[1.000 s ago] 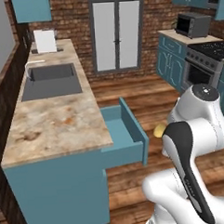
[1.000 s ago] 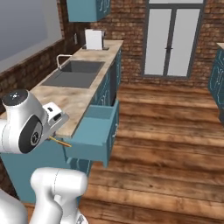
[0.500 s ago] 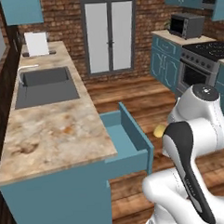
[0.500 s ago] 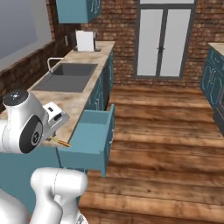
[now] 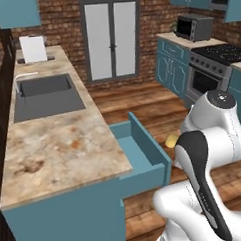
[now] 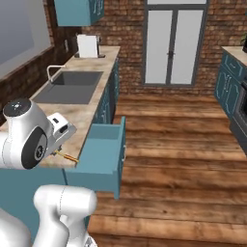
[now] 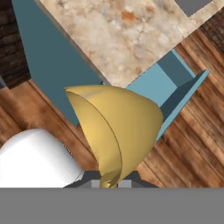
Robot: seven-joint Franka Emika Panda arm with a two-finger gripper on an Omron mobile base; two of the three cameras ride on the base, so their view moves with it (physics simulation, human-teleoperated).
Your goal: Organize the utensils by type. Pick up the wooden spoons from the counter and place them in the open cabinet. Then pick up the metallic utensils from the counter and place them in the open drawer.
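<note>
Base has driven forward along the counter (image 5: 68,145); both base views shift, sink nearer. Gripper (image 7: 109,183) is clamped tight on the utensil (image 7: 116,131) with the yellow rounded end, above the wood floor just outside the open drawer (image 5: 144,156). Fingertips show on either side of its neck; its thin shaft is barely discernible.

One open drawer (image 5: 144,156), one sink (image 5: 46,96), one microwave (image 5: 193,27), one stove (image 5: 215,67), one yellow-ended utensil (image 7: 116,131), and one glazed double door (image 5: 111,38).
</note>
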